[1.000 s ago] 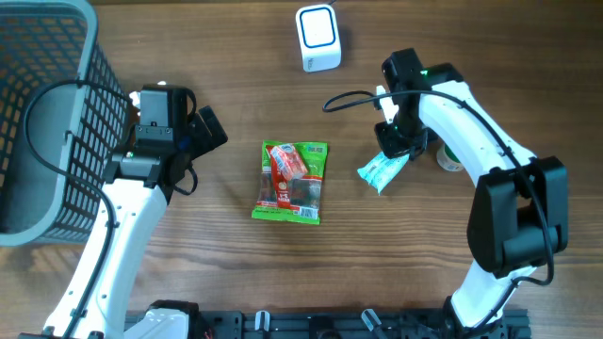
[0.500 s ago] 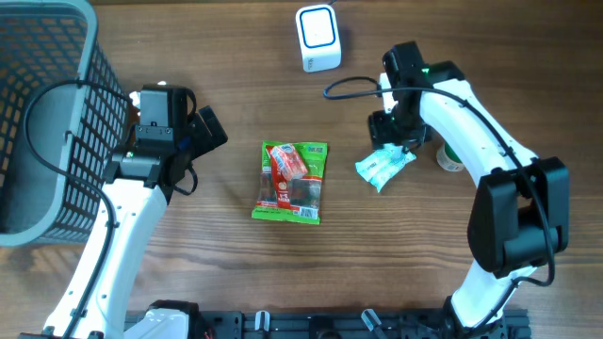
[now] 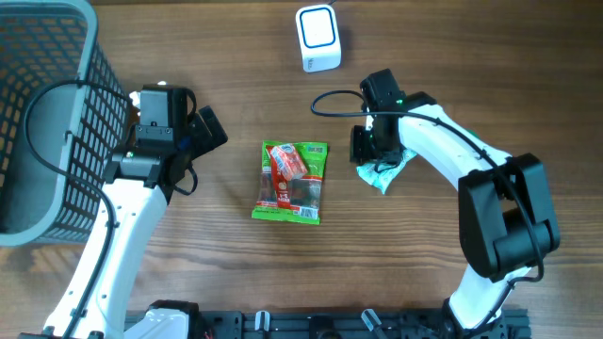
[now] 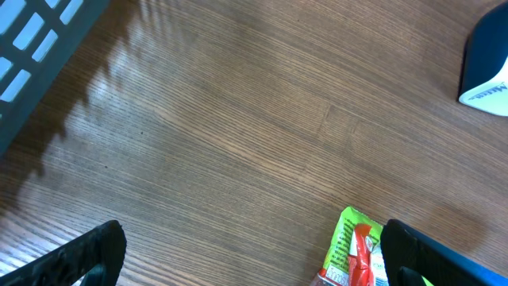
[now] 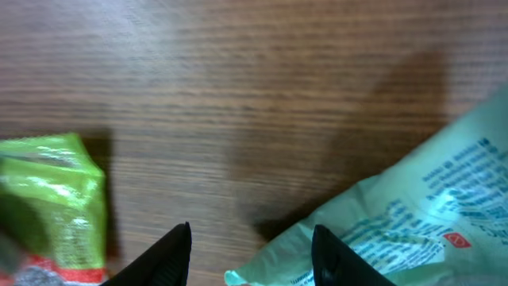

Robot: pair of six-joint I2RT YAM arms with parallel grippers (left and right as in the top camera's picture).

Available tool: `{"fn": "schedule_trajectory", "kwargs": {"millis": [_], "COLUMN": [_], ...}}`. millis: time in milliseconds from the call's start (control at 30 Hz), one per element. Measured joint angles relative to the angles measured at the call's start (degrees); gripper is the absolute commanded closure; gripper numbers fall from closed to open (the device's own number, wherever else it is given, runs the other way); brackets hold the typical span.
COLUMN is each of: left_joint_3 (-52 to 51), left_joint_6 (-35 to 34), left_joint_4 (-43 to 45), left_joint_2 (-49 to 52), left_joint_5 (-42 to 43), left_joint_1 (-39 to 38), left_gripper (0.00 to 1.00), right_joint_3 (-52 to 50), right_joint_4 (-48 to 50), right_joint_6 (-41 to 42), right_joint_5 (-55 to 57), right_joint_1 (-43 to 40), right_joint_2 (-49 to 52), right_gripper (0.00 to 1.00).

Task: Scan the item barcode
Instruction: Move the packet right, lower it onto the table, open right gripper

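**Pouch let go short of the scanner**

At the far left stands the grey basket (image 3: 38, 113). Beside it the left gripper (image 3: 209, 130) hangs with its jaws spread wide, grasping nothing and taking no part.

In the middle of the counter (image 3: 236, 273) a green snack packet (image 3: 292, 182) lies flat and untouched. Above it, near the far edge, sits the white scanner (image 3: 318, 38).

To the right is the change. A second ago the right gripper (image 3: 369, 149) held the teal pouch (image 3: 386, 171) pinched by one end. It has since released it and slid left. The jaws now stand apart over the pouch's left corner, part open, holding nothing. The pouch lies on the counter just right of the green packet, well short of the scanner.

As I read it, the scan is not done. The drop looks like a set-down to change the hold, perhaps to turn the barcode side outward. The pouch would have to be grasped again before it can go to the scanner.
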Motion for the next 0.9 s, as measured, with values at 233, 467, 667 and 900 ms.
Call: {"fn": "schedule_trajectory", "kwargs": {"millis": [233,467,667,900], "left_joint_3": [0.02,0.0,0.0,0.0], "left_joint_6": [0.0,0.0,0.0,0.0], "left_joint_4": [0.02,0.0,0.02,0.02], "left_joint_2": [0.0,0.0,0.0,0.0], "left_joint_5": [0.0,-0.02,-0.02,-0.02], "left_joint_1": [0.0,0.0,0.0,0.0], "left_gripper": [0.0,0.0,0.0,0.0], "right_joint_3": [-1.62,-2.01,-2.16,-2.97], "right_joint_4": [-8.31,-6.84,-7.13,-11.61], "right_joint_6": [0.04,-0.76,-2.64,-2.93], "right_joint_5": [14.53,12.57,10.14,12.52], "right_joint_1": [-0.02,-0.39,-0.39,-0.39], "right_joint_2": [-0.31,-0.31,-0.31,-0.31], "right_gripper": [0.43,0.42,0.42,0.4]}}
